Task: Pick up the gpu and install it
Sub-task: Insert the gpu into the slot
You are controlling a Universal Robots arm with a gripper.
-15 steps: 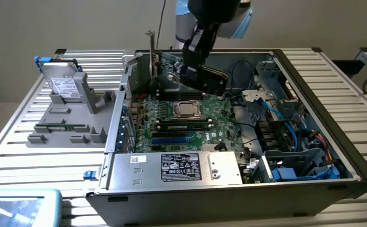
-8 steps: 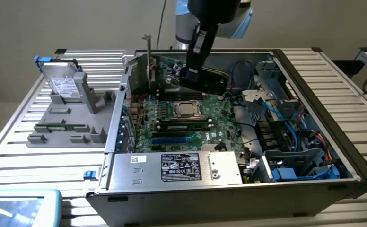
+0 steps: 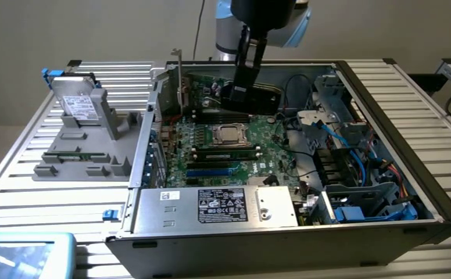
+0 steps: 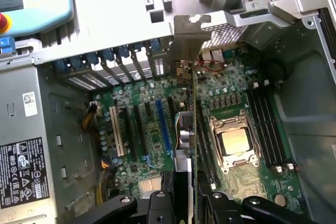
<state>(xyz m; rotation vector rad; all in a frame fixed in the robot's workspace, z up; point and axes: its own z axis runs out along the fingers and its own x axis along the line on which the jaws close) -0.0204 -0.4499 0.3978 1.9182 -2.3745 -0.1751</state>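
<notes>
The gpu (image 3: 198, 93) stands on edge inside the open computer case (image 3: 380, 99), above the green motherboard (image 3: 268, 145), with my gripper (image 3: 239, 93) shut on it. Its silver end bracket (image 3: 181, 81) rises beside the case's rear slot wall. In the wrist view the gpu (image 4: 191, 129) is seen edge-on, and its bracket (image 4: 187, 38) sits against the rear wall. The card lies between the blue expansion slot (image 4: 163, 124) and the CPU socket (image 4: 233, 142). My gripper (image 4: 191, 205) clamps the card from both sides. Whether the card touches a slot I cannot tell.
A power supply (image 3: 218, 206) with a black label fills the case's near end. Blue cables and drive bays (image 3: 357, 186) crowd the exterior view's right. Outside the case, a grey fixture (image 3: 93, 151) holds a metal drive (image 3: 79, 103) and a memory stick (image 3: 74, 157).
</notes>
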